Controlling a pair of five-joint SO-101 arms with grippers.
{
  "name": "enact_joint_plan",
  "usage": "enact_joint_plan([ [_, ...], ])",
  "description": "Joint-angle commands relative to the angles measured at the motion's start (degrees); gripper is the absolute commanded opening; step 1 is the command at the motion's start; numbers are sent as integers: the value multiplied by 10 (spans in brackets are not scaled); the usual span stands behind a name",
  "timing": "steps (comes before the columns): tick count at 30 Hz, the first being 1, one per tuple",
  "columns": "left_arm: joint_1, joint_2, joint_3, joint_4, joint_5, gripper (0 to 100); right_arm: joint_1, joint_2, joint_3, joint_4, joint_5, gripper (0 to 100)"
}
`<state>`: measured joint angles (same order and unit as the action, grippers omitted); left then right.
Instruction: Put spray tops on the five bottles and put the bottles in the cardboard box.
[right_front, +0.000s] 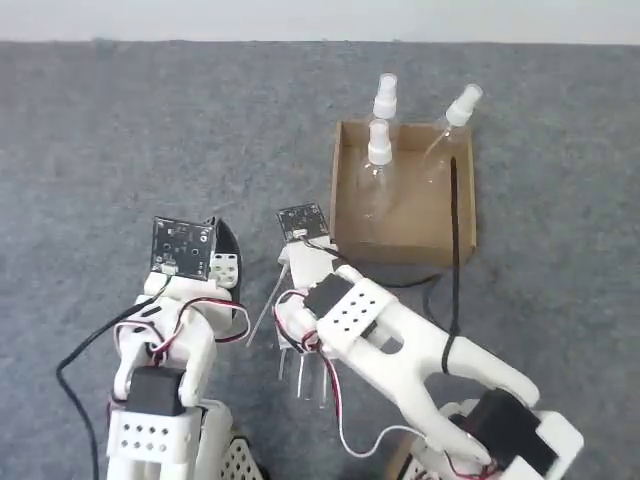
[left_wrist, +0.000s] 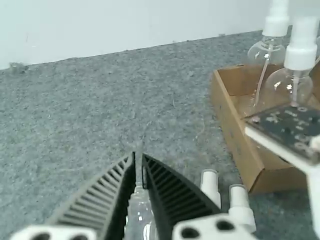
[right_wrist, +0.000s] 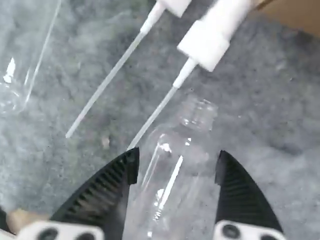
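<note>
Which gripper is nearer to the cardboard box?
Right. The right gripper is just off a corner of the cardboard box; the left gripper sits farther off on the carpet, with the right gripper between.

The grey, carpet-covered counter (right_front: 120, 130) carries a cardboard box (right_front: 400, 250); near its front corner lie a clear bottle (right_wrist: 175, 165) and two spray tops (right_wrist: 212, 37).

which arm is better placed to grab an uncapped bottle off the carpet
Right. The right gripper is open, one of its fingers on each side of an uncapped bottle, ready to close. The left gripper sits off to the side.
</note>
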<state>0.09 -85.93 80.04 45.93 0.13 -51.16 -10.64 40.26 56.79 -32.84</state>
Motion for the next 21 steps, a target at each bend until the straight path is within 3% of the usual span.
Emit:
enact_joint_plan([
  [1,2,-8,-7,-16,-3,11,30,-26,27,0,49,194],
  [6,3,-8,-7,-16,-3,11,86,-29,72,0,116,194],
  [15,4,-8,-7,-16,-3,11,266,-33,86,88,387,194],
  [21,4,-8,-7,-16,-3,11,381,-36,86,113,504,150],
])
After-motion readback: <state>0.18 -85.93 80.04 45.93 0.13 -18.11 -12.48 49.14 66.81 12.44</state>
